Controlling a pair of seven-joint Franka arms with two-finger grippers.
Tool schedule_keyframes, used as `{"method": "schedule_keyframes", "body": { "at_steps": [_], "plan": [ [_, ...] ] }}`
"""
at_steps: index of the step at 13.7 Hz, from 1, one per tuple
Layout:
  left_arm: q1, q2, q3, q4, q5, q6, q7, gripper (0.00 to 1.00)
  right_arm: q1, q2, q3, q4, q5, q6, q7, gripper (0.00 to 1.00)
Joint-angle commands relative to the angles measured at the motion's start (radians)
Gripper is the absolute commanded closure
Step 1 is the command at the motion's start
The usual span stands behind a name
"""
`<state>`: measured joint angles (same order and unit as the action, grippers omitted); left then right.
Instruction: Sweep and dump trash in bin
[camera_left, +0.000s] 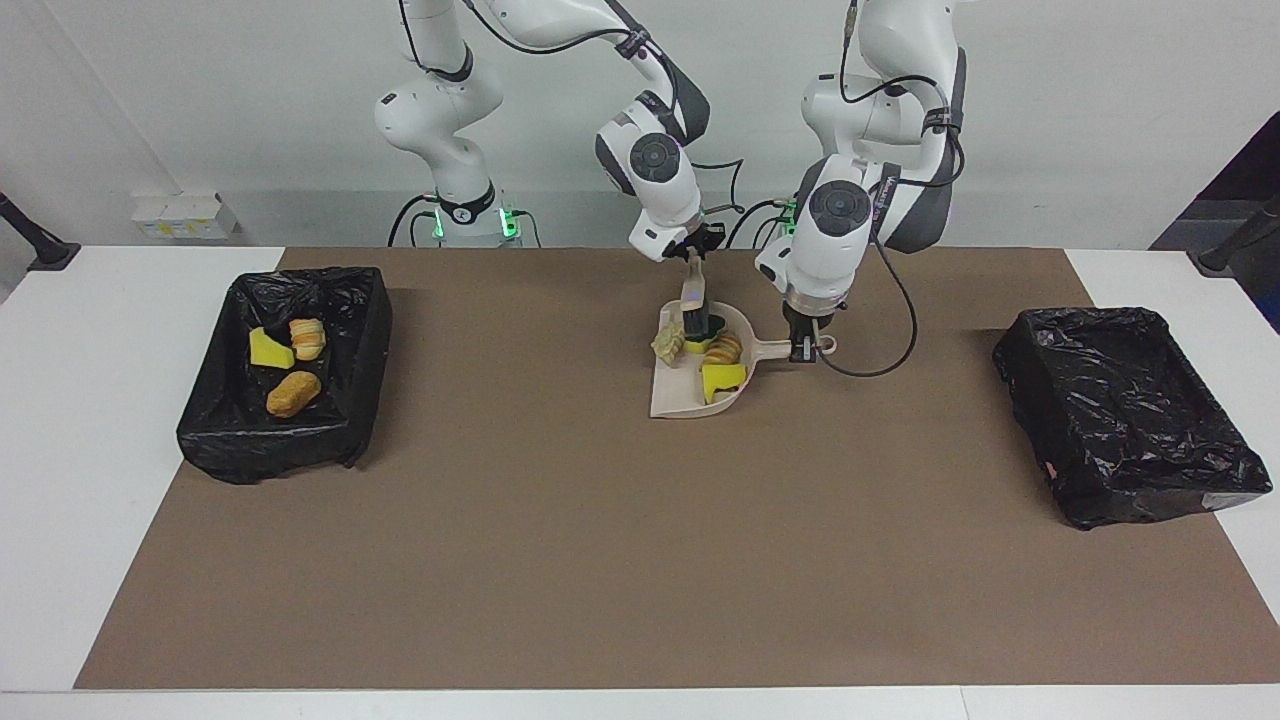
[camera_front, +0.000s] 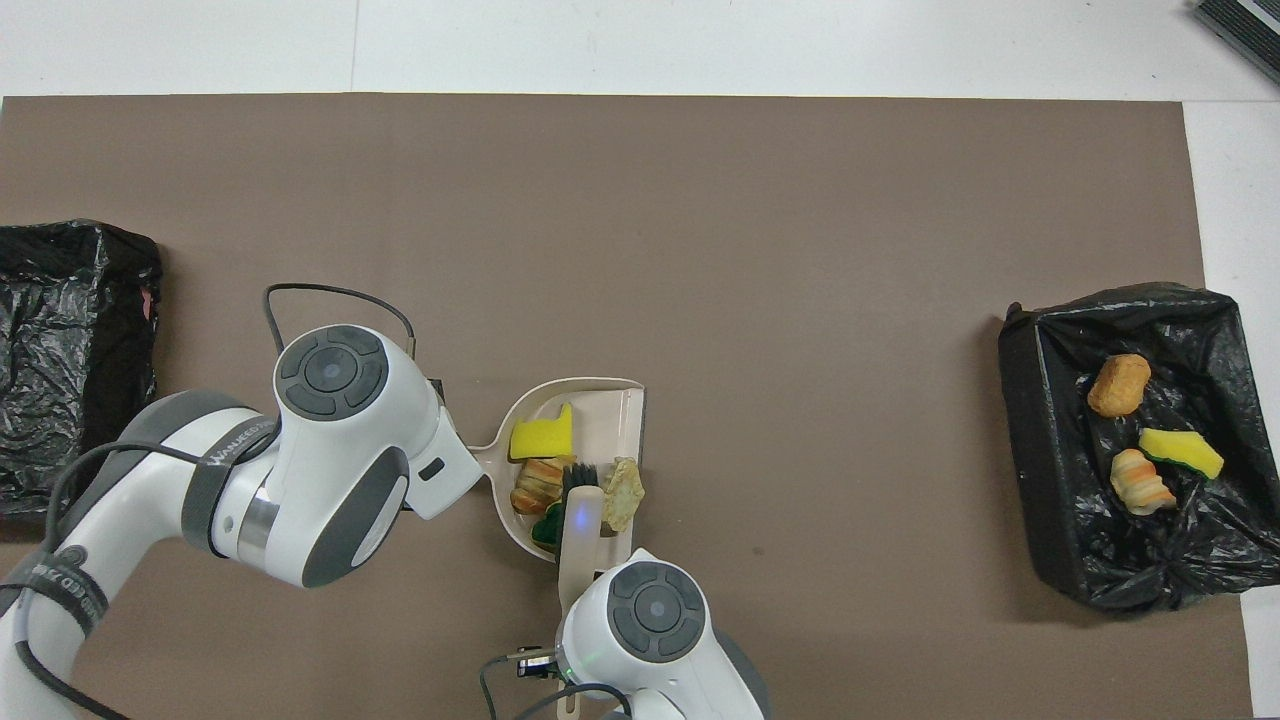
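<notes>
At mid-table, the left claw is gripping the handle of the beige plastic dustpan; the right claw is clamping the beige black-bristled brush over it. Four trash scraps are lying in the dustpan, three more in the black-lined bin toward the right arm's end.

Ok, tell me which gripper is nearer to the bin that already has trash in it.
Right. The right gripper, holding the brush over the dustpan, is on the side toward the bin with trash; the left gripper grips the dustpan's handle, away from that bin.
</notes>
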<state>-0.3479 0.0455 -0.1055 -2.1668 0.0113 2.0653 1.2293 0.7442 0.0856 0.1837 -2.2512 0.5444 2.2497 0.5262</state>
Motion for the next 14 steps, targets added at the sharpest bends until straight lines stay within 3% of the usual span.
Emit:
{"method": "schedule_keyframes", "body": {
  "at_steps": [1, 7, 12, 14],
  "plan": [
    [0.026, -0.018, -0.003, -0.018, -0.043, -0.007, -0.019, 1.0, -0.009, 0.005, 0.005, 0.027, -0.029, -0.007, -0.018, 1.0],
    [0.067, -0.023, -0.003, -0.016, -0.1, -0.005, -0.016, 1.0, -0.072, 0.002, -0.003, 0.13, -0.032, -0.159, -0.025, 1.0],
    [0.107, -0.024, -0.003, -0.013, -0.152, -0.002, -0.004, 1.0, -0.147, -0.127, -0.003, 0.085, -0.037, -0.229, -0.04, 1.0],
    [0.136, -0.024, -0.003, -0.011, -0.177, -0.004, 0.019, 1.0, -0.216, -0.173, -0.004, 0.084, -0.038, -0.37, -0.113, 1.0]
  ]
}}
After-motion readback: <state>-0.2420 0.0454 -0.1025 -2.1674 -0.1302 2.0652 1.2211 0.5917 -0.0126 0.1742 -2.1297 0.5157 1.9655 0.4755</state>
